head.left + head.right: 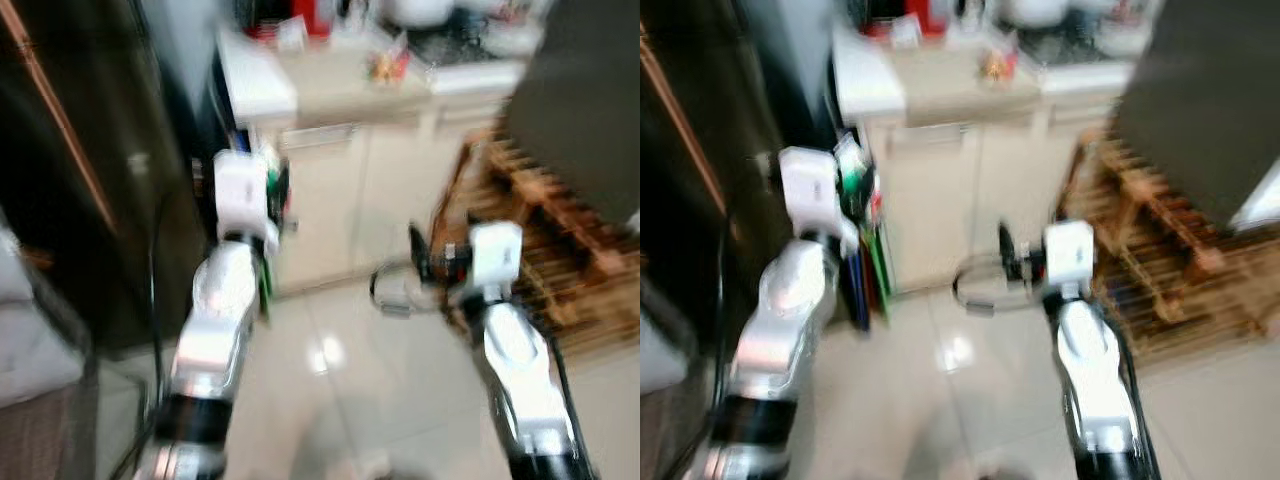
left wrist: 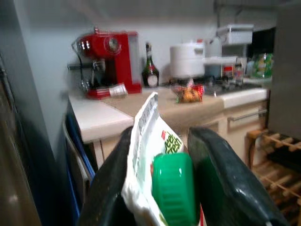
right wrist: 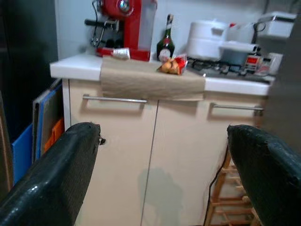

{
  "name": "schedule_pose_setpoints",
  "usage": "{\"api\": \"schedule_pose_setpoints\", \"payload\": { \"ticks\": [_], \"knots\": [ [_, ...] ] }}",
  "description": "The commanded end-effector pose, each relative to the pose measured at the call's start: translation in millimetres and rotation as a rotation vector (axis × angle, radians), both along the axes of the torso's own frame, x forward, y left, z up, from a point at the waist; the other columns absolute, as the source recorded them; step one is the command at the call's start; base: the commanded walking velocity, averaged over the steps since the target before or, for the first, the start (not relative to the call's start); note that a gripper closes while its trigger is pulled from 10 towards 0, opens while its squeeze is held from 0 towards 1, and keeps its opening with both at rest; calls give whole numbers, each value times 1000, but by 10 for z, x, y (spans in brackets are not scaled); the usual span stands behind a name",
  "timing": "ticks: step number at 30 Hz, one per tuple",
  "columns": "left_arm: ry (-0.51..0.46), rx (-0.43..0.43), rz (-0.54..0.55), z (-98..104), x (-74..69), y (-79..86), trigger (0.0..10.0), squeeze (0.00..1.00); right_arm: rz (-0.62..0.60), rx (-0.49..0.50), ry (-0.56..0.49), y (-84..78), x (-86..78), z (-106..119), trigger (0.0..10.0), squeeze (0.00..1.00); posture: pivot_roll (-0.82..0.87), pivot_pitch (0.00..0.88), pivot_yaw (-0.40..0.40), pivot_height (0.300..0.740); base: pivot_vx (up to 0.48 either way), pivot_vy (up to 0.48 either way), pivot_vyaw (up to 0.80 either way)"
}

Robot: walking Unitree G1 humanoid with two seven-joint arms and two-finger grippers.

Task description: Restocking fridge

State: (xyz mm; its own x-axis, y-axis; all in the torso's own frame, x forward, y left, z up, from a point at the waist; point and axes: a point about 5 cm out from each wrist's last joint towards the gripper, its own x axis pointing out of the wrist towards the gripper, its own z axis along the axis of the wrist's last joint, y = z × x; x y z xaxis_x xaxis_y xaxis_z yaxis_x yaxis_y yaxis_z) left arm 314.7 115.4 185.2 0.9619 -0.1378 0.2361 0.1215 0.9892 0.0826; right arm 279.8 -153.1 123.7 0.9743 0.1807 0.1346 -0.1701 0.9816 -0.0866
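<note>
— Gripping anything, that left end effector [image 2: 162, 188]?

— Yes. Its 2 black fingers [image 2: 221, 174] are clenched on a white pouch with a green cap [image 2: 173, 186], which stands upright between them. From the head views, blurred as they are, the left arm is raised in front of the cream cabinet [image 3: 141, 155], close to the dark tall surface [image 1: 70, 200] on the robot's left.

— And the right end effector [image 3: 162, 165]?

— Released. Its fingers stand wide apart with nothing between them, pointing toward the cabinet doors with their bar handles [image 3: 114, 99]. It sits lower than the left one, above the glossy tiled floor [image 1: 350, 400].

— What is on the bench [image 3: 80, 68]?

— A red coffee machine [image 2: 110, 59] at the back, a dark green bottle [image 2: 150, 73] beside it, a large white pot [image 2: 188, 60] further along, and a small red-and-orange packet [image 3: 171, 65] lying on a brown cloth [image 3: 150, 80] that hangs over the front edge.

— Anything to the robot's right?

— A wooden rack [image 1: 545, 220] standing beside the cabinet.
</note>
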Motion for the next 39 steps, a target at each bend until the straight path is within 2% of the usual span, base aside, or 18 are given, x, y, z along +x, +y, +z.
{"api": "schedule_pose_setpoints", "payload": {
  "ticks": [1,11,13,14,15,17,20,22,24,30,36,39],
  "knots": [
    [-26,2,16,61,20,1,10000,0,3,-4,-10,-4,25,44,10000,0,-95,0,53,740,0,-469,0],
    [22,-1,22,-50,23,23,10000,0,3,-9,-6,-13,20,41,10000,0,-99,0,53,740,0,-474,0],
    [102,-29,75,-228,2,191,10000,0,5,-17,8,-28,3,8,10000,0,-102,0,57,740,0,-480,0],
    [102,-29,75,-228,2,191,10000,0,5,-17,8,-28,3,8,10000,0,-102,0,57,740,0,-480,0],
    [143,-39,109,-324,-26,296,10000,0,5,-15,15,-39,-7,-3,10000,0,-102,0,57,740,0,-480,0],
    [161,-46,128,-364,-42,343,10000,0,5,-15,19,-48,-15,-9,10000,0,-101,0,52,740,0,-480,0],
    [209,-111,167,-463,-88,439,10000,0,2,-36,33,-93,-35,-39,10000,0,-94,0,36,740,0,-480,477],
    [207,-165,164,-468,-105,443,10000,0,-1,-50,38,-126,-42,-51,10000,0,-93,0,31,740,0,0,800],
    [202,-172,156,-462,-110,422,10000,0,-1,-53,39,-144,-47,-53,10000,0,-92,0,28,740,0,0,797],
    [195,-168,125,-456,-115,371,10000,0,-21,-60,51,-207,-63,-75,10000,0,-101,0,31,740,0,-160,786],
    [176,-147,90,-453,-107,375,10000,0,-63,-41,58,-257,-78,-96,10000,0,-107,0,39,740,0,0,0],
    [175,-142,79,-454,-99,371,10000,0,-54,-41,55,-246,-90,-99,10000,0,-110,0,43,740,0,-461,0]
  ]
}}
